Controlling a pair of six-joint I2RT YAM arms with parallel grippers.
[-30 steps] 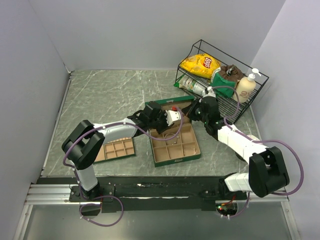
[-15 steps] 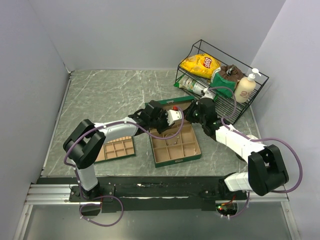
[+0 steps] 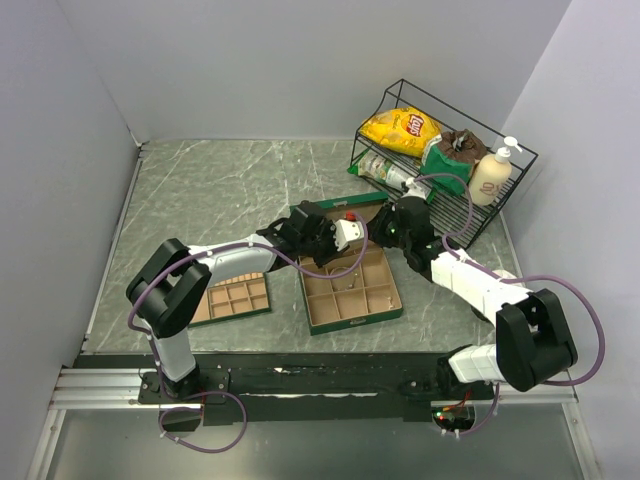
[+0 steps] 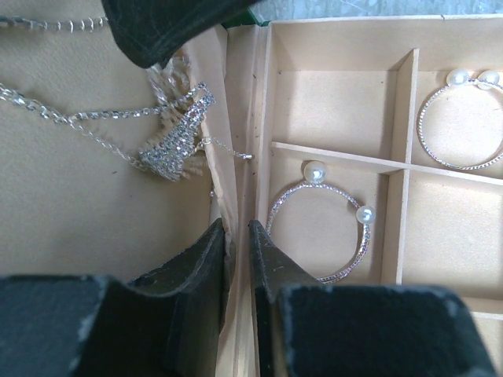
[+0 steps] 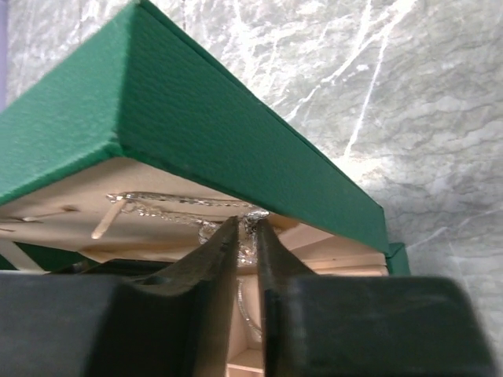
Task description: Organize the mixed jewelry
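My left claw (image 4: 238,236) pinches a wall (image 4: 236,157) of the box (image 3: 352,320), steadying it, I'd judge. The right claw (image 5: 245,228) stands a crack apart at the chain (image 5: 169,206) under the lid (image 5: 196,118) (gripping or not, I cannot tell). Bangles (image 4: 322,232) sit in cells at 3 o'clock, and in the last second the right arm has slid toward 8 o'clock.

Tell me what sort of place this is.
Probably a robotics lab test cell: bare grey walls box in a marble-look table, and a wire rack holds staged props, a chips bag and soap bottle.
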